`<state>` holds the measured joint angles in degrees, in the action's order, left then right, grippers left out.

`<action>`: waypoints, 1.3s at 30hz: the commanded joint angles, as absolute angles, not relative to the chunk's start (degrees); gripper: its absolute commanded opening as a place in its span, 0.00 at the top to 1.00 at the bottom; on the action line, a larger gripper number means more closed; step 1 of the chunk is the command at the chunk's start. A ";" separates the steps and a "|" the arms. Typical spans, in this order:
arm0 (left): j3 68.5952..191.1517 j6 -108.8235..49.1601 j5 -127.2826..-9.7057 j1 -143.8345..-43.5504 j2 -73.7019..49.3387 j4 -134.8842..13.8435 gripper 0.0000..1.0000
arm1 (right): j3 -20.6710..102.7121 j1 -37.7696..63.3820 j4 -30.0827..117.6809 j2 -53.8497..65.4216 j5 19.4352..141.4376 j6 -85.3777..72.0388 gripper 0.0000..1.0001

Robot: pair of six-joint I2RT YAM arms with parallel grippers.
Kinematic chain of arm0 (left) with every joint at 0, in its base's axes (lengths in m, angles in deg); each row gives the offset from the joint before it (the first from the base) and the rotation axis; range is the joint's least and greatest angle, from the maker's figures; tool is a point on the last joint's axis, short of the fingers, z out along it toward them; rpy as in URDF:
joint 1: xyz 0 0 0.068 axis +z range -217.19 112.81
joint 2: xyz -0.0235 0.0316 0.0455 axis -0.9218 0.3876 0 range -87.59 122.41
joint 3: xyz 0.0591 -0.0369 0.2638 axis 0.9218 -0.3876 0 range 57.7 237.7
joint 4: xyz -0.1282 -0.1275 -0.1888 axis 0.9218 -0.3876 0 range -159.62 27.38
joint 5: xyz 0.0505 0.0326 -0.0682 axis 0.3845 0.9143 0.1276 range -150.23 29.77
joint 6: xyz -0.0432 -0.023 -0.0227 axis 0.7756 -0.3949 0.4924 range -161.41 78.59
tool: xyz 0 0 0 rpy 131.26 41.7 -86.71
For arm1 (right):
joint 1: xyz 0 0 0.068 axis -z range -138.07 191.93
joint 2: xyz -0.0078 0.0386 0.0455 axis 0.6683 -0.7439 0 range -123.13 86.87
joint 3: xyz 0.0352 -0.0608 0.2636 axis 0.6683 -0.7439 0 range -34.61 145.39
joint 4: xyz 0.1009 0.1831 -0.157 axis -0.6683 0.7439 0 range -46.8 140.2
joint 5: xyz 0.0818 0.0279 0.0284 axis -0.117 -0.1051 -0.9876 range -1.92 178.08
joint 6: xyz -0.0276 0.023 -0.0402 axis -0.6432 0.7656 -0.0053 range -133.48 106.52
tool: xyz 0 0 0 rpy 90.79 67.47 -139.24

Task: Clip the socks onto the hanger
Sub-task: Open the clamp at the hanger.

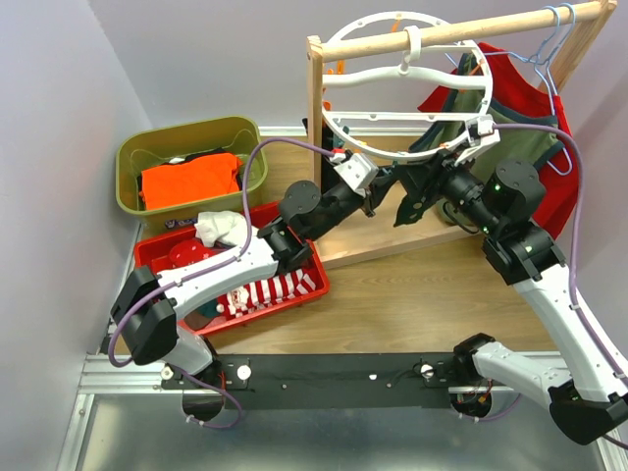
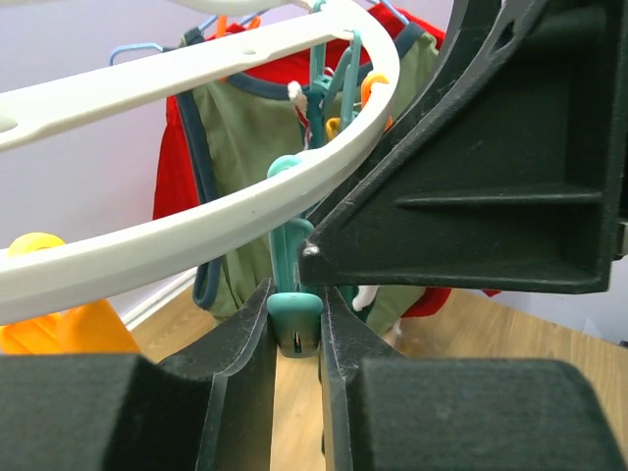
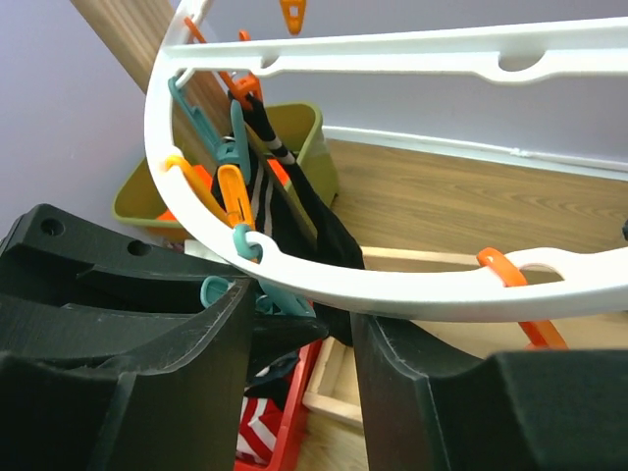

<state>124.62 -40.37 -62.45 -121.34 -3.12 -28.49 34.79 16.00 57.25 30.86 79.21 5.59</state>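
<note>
Near left, red tray [image 1: 316, 283] holds spare socks: striped sock [image 1: 257, 292], white sock [image 1: 221, 228], both unclipped. Further in, both arms meet under the near rim of the hanger [image 3: 412, 292], which hangs by its hook from the wooden rack [image 1: 461, 34]. Left gripper [image 2: 296, 329] is drawn narrow, pinching the lower end of a teal clip [image 2: 289, 260] that dangles from the rim. Right gripper [image 3: 304, 324] stands partly open, one finger on either side of the teal clip and the left gripper's fingertips. A dark sock behind runs up to the clips under the rim; what holds its top, I cannot tell. Risks, as judged: the pinch sits low on the teal clip, so a slip would snap it shut with no cloth in it. The hanger swings free, so a shove from either arm may tilt it and carry the clip mouth away. Neighbouring clips crowd close and could snag a finger. A loosened sock would likely drop toward the tray. Far right, olive shirt [image 2: 245, 137] hangs clear.
</note>
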 commanded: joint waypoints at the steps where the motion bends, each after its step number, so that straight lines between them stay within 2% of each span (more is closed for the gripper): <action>1: 127.14 -42.73 -65.50 -122.65 -2.51 -30.54 0.85 | 34.47 15.92 49.71 31.06 81.05 7.26 0.49; 4: 127.49 -42.91 -65.59 -123.00 -2.25 -30.81 0.85 | 34.65 15.92 49.44 30.53 80.43 7.61 0.54; 7: 128.02 -43.43 -65.59 -122.92 -2.42 -31.33 0.86 | 34.64 15.92 49.27 30.44 79.90 7.78 0.62; 10: 127.84 -44.22 -65.51 -123.00 -2.51 -31.69 0.84 | 34.64 15.83 49.18 30.70 79.99 8.40 0.78; 11: 127.58 -44.31 -65.25 -123.00 -2.60 -31.60 0.83 | 34.99 15.92 49.18 30.70 80.17 8.84 0.86; 14: 126.44 -45.19 -63.84 -122.92 -2.68 -30.64 0.78 | 35.52 15.83 50.06 30.79 81.31 9.98 0.99; 20: 121.25 -48.17 -61.20 -123.09 -3.48 -21.59 0.69 | 37.19 15.92 52.17 30.79 82.45 12.44 0.99; 27: 120.72 -51.87 -58.74 -123.09 -2.86 -19.65 0.60 | 37.90 15.92 53.66 30.97 83.07 13.41 0.99; 31: 120.46 -52.40 -57.95 -123.09 -2.86 -19.73 0.60 | 38.07 15.92 53.93 30.88 82.98 13.41 0.99; 34: 120.46 -52.40 -57.51 -123.09 -2.77 -19.65 0.66 | 38.25 15.92 54.28 30.79 82.54 13.41 0.99; 39: 120.72 -52.40 -57.42 -123.27 -2.77 -19.47 0.67 | 37.72 15.92 54.54 31.05 82.71 13.59 0.99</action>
<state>120.97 -51.37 -59.35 -122.79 -2.82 -21.74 36.19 15.74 56.18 30.64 81.18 12.67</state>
